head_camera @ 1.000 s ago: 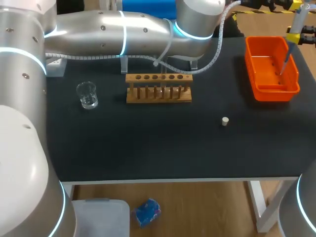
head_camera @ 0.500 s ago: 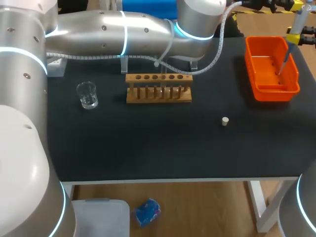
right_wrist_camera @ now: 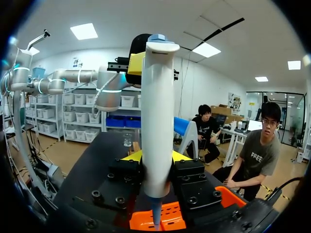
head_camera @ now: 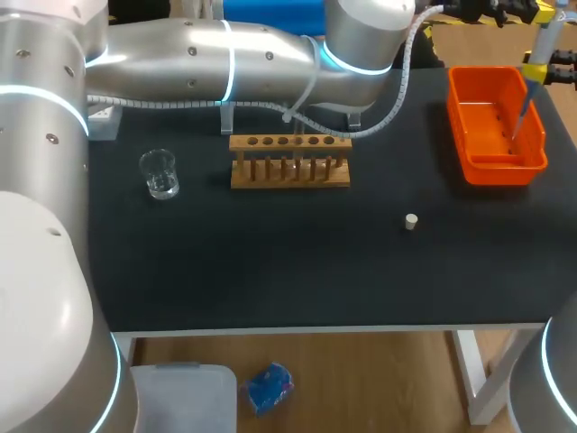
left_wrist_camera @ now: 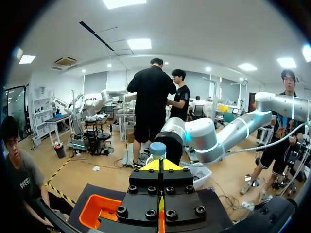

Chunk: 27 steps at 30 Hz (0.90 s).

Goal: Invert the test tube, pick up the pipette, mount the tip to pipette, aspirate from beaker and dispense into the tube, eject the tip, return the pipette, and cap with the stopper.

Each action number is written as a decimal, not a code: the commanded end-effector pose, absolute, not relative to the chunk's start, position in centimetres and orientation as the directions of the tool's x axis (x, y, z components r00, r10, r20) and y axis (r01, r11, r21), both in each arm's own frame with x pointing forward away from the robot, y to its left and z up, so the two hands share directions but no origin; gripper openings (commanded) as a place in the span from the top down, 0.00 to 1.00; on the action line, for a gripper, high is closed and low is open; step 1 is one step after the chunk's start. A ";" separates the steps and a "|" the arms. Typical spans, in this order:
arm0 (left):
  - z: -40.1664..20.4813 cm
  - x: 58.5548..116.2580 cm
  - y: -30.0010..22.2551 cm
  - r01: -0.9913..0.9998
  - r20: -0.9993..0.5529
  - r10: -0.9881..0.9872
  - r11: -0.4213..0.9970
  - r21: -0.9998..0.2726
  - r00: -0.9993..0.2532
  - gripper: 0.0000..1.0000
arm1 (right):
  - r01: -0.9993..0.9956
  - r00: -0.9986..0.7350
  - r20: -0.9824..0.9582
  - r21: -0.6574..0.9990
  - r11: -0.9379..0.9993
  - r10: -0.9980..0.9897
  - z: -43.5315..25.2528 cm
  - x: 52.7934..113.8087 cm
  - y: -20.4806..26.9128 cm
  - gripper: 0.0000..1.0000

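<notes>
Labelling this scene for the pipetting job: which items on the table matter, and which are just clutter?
Job:
white plastic pipette
orange plastic tray
wooden test tube rack
clear glass beaker
small white cylindrical stopper

Lying about:
white box at the table's back left corner

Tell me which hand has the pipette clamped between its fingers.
The right hand: its fingers clamp the pipette from both sides, above the orange bin. The left hand, fingers together, is only up near the pipette's top.
</notes>
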<state>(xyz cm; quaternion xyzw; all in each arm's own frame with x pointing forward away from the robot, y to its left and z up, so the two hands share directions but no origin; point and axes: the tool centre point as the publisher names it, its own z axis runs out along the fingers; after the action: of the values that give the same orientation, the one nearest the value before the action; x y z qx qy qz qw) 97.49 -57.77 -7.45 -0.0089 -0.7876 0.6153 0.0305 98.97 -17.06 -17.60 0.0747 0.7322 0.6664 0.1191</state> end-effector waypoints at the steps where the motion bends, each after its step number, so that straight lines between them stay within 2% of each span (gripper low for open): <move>1: -8.5 97.7 -58.2 -0.026 0.041 0.056 0.247 -0.969 -0.998 1.00 | -0.050 -0.961 -0.075 0.993 0.103 0.265 -16.7 99.0 -16.9 1.00; 27: -9.4 96.7 -57.3 -0.052 0.062 0.033 0.243 -0.969 -0.998 1.00 | -0.050 -0.961 -0.075 0.993 0.103 0.265 -16.7 99.0 -16.9 1.00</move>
<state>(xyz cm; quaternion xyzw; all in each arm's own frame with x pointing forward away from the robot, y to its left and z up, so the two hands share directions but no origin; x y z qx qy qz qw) 97.07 -57.71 -9.15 0.0035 -0.7886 0.6138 0.0369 99.11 -16.92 -16.81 0.0735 0.7321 0.6668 0.1182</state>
